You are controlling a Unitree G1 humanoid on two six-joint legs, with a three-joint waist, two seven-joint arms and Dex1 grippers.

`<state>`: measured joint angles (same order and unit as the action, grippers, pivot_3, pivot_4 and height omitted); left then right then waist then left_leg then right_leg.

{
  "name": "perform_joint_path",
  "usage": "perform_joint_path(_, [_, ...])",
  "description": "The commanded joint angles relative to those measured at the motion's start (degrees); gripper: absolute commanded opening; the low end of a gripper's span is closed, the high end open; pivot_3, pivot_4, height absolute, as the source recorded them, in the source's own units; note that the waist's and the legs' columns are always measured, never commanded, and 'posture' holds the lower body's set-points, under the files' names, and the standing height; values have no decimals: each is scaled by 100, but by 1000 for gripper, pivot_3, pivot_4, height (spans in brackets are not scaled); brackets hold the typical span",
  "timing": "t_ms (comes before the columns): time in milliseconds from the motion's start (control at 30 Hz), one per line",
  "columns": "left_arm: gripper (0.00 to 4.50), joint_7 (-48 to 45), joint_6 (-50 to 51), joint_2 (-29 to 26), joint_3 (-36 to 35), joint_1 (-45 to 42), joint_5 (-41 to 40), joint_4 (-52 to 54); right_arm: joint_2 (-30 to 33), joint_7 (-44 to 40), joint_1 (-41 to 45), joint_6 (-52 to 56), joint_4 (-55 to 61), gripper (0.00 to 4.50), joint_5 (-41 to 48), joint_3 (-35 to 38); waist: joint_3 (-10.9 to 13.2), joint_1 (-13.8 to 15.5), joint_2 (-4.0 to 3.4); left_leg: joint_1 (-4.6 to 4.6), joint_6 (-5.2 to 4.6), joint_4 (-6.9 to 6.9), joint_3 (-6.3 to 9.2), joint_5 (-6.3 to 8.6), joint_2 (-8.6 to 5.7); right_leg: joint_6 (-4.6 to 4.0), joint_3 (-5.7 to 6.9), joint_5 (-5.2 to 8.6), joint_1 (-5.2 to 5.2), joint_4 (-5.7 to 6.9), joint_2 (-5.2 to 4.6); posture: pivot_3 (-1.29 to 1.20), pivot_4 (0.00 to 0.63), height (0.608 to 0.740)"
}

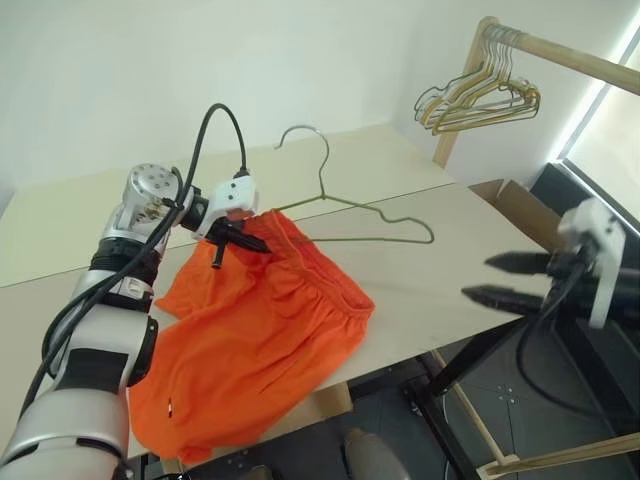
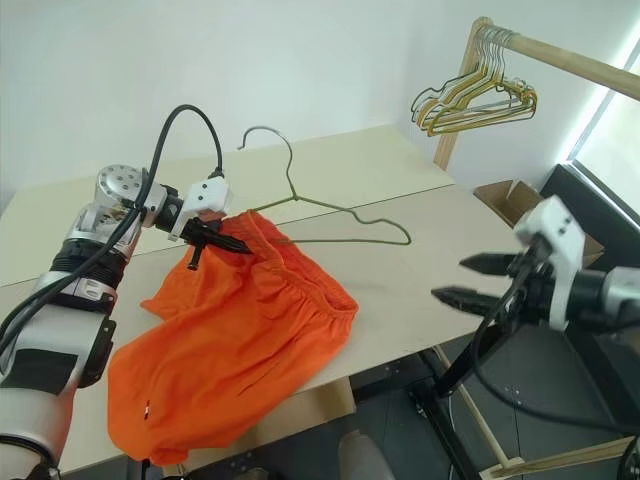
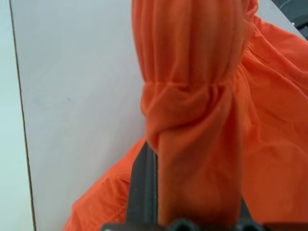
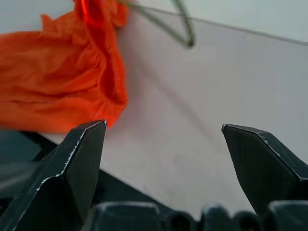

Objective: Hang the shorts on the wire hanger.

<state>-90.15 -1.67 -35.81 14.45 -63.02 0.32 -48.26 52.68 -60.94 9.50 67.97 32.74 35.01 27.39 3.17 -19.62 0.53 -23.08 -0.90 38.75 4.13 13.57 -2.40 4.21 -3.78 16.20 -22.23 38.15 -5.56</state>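
The orange shorts [image 1: 260, 330] lie spread on the pale table [image 1: 440, 290], one leg hanging over its near edge. My left gripper [image 1: 238, 238] is shut on a bunched part of the shorts at their far upper corner, and orange cloth [image 3: 192, 120] wraps over its fingers. The wire hanger [image 1: 370, 212] is held up off the table just behind, hook up; its left shoulder runs into the shorts beside my left gripper. My right gripper [image 1: 477, 277] hovers open and empty past the table's right edge, pointing back at the shorts [image 4: 62, 82].
A wooden rail [image 1: 560, 55] at the back right carries a bunch of gold and dark hangers [image 1: 480, 95]. A cardboard box [image 1: 510, 205] sits beyond the table's right edge. Black table legs and floor lie under my right gripper.
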Motion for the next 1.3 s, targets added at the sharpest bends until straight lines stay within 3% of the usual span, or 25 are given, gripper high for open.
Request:
perform_joint_path(33, [0,67,290,-9,-255,-270,-164,114,-316,521,-185,-424,249,4439,-160,-892,-2,-13,-1,0,0,0,0,0,2,0,-1,0,0,0,3,-312,8,740])
perform_joint_path(167, [0,32,317,-42,-260,-220,-139,243,-1419,1513,94,-517,-355,4439,-471,-1996,-11,-22,6,7,0,-3,-1,0,7,0,-6,0,0,1,7,-302,8,740])
perform_joint_path(300, [0,26,356,-71,-263,-184,-122,324,-2292,1791,455,-525,-995,4439,-375,-2625,-12,-3,4,4,0,-4,0,0,0,0,-10,0,-5,5,2,-286,11,740])
perform_joint_path(633, [0,-28,467,-196,-289,-115,-132,520,-3035,1925,993,-942,-2126,4439,-395,-3017,-12,41,4,7,0,-3,3,0,-9,0,-9,-1,-4,9,3,-265,12,740])
perform_joint_path(767, [0,-11,473,-202,-293,-112,-129,527,-3164,1910,1101,-1107,-2430,3526,-407,-3068,-12,29,4,10,0,-3,3,0,-8,0,-9,-1,-4,10,5,-262,10,740])
perform_joint_path(1100, [0,-1,471,-224,-338,-72,-142,537,-3083,1710,1151,-1273,-2621,14,-289,-2932,-12,26,4,9,0,-3,5,0,-11,1,-9,-1,-4,42,4,-265,7,740])
perform_joint_path(1300, [0,-78,595,-327,-433,147,-232,760,-2550,1318,1239,-1169,-2463,14,-33,-2630,-12,22,4,8,0,-3,5,0,-11,1,-9,-1,-4,41,3,-271,5,740])
